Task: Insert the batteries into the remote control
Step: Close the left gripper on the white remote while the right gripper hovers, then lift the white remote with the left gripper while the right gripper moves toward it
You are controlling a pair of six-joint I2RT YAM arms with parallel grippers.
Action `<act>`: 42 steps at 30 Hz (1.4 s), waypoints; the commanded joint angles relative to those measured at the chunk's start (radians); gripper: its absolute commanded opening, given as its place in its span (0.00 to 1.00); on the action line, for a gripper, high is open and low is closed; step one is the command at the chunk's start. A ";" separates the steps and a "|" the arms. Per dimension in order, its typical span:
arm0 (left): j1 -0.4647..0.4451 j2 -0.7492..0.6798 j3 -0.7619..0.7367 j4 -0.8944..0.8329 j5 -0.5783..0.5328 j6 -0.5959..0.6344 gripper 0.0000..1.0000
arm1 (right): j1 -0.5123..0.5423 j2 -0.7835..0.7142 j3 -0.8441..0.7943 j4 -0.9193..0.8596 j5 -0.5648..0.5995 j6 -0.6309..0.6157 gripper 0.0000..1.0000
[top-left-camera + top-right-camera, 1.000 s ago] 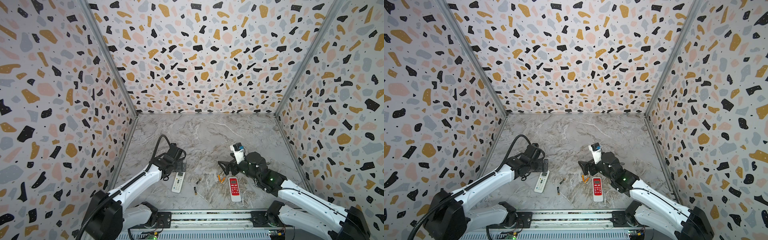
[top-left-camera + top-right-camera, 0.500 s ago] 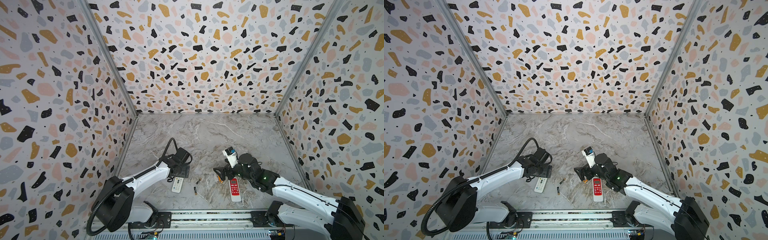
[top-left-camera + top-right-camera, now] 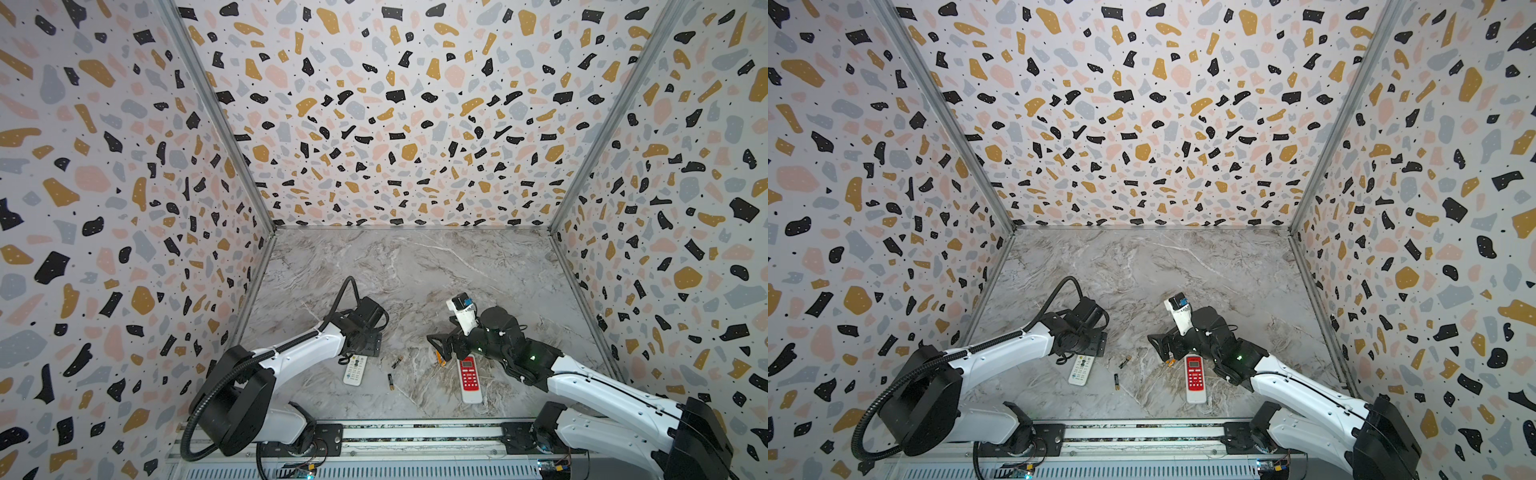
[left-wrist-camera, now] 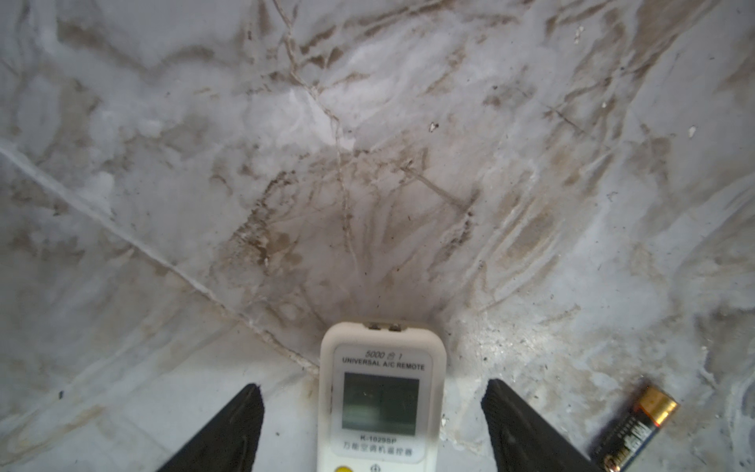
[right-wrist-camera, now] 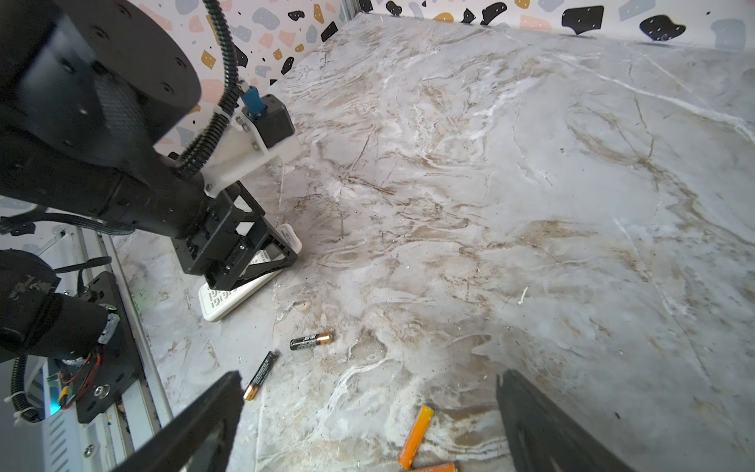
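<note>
Batteries (image 5: 416,437) look light, slick, likely to roll; pinch one mid-length. Left hand (image 4: 371,384) and right hand (image 5: 367,374) both gape, left astride the white remote (image 4: 380,408)

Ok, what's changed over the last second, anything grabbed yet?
The left gripper has shifted over the white remote's display end, jaws open either side, not gripping. The right gripper has slid left over the orange batteries, also open. Nothing grabbed or released. The red remote, the black batteries and everything else lie where they were.
</note>
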 commanded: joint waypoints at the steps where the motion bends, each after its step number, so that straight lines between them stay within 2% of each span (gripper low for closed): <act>1: -0.005 0.027 -0.008 0.012 -0.012 -0.010 0.85 | 0.001 -0.037 0.015 0.004 0.011 0.004 0.99; 17: -0.006 0.072 -0.029 0.051 0.015 -0.022 0.68 | -0.002 -0.042 0.014 0.008 0.021 -0.008 0.99; 21: -0.006 0.068 -0.025 0.051 0.007 -0.020 0.61 | -0.004 -0.033 0.024 0.008 0.021 -0.013 0.99; 24: -0.006 0.066 -0.020 0.058 -0.002 -0.021 0.50 | -0.004 -0.026 0.031 0.003 0.023 -0.013 0.99; 28: -0.006 0.060 -0.007 0.065 -0.007 -0.016 0.44 | -0.005 -0.017 0.034 0.004 0.020 -0.012 0.99; 42: -0.006 -0.007 0.049 0.159 -0.024 -0.020 0.38 | -0.006 0.041 0.079 0.014 -0.026 -0.006 0.99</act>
